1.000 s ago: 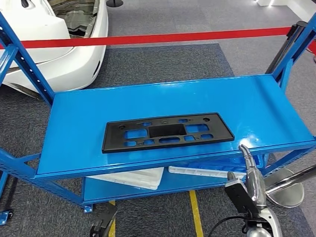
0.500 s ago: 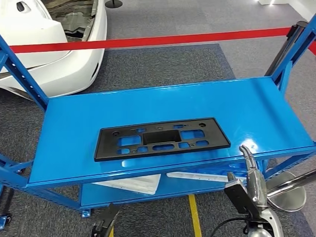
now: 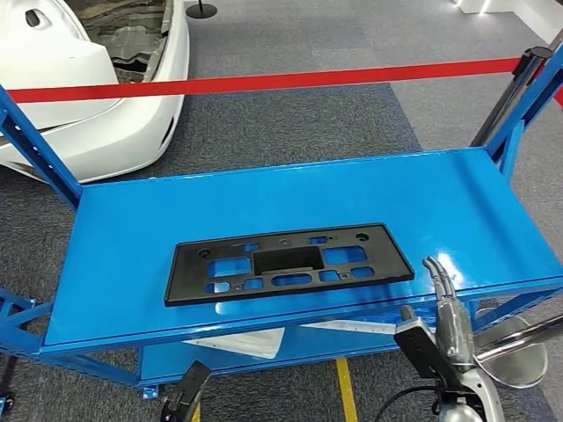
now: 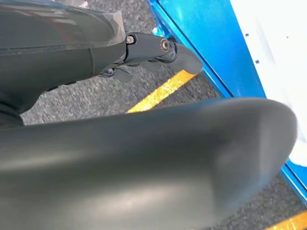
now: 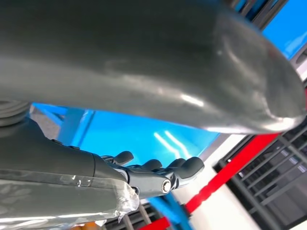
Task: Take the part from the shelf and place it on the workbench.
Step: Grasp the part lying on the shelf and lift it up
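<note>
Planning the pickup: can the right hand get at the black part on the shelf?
Probably yes. The right hand is empty at the shelf's front edge, near the black part's right end, with nothing between them.

Black part (image 3: 287,262) on glossy blue shelf (image 3: 133,229); red barrier tape (image 3: 266,83); grey speckled carpet (image 3: 285,123).

Part (image 3: 288,262) lies flat on the shelf's (image 3: 133,229) top level, long side along the front edge, nearer the front than the back. Lower level: flat panels (image 3: 239,341) under the part. Right hand (image 3: 446,312) in front of the shelf's right end, fingers reaching up over the front edge, apart from the part. Barrier tape (image 3: 279,82) runs behind the shelf; car body (image 3: 99,88) beyond it, far left. Floor line (image 3: 347,391) in front.
</note>
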Tool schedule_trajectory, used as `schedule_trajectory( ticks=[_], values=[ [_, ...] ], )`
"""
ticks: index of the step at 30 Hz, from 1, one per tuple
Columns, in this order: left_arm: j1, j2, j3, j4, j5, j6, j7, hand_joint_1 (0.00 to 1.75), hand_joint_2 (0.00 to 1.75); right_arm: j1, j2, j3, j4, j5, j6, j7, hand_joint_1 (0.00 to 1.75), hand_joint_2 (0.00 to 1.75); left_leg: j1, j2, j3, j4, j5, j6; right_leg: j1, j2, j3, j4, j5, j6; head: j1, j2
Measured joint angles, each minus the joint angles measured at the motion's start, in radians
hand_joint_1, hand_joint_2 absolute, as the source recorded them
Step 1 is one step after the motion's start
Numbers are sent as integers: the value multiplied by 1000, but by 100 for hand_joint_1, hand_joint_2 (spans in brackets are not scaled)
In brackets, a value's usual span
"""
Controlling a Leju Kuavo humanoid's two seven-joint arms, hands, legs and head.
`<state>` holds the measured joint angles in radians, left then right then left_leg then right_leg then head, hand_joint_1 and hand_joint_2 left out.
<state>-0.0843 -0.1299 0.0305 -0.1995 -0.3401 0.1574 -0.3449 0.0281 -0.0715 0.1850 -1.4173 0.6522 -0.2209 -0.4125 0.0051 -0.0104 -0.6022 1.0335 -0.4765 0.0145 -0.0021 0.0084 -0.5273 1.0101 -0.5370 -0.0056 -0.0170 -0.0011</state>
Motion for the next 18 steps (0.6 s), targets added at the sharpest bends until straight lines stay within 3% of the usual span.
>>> schedule_trajectory(
  ticks=[7,12,16,18],
  values=[
    [-4,-1,0,0,-30,34,26,0,0,-18,-3,1,0,8,19,6,0,0,-1,0,0,0,-6,9,0,-1,6,-13,1,4,0,0],
    [-10,-1,-2,0,-58,39,41,0,0,-71,-23,10,14,-26,137,15,0,0,-2,0,0,1,-6,10,0,-1,6,-14,2,11,0,0],
    [-17,-2,-7,0,-79,33,50,0,0,-141,-70,36,62,-102,312,8,0,175,-1,0,1,1,-5,10,0,-1,6,-14,3,12,0,0],
    [-19,-3,-12,0,-87,32,51,0,0,-179,-100,52,98,-131,374,3,0,175,0,0,1,1,-5,10,1,-1,6,-14,3,12,0,0]
  ],
)
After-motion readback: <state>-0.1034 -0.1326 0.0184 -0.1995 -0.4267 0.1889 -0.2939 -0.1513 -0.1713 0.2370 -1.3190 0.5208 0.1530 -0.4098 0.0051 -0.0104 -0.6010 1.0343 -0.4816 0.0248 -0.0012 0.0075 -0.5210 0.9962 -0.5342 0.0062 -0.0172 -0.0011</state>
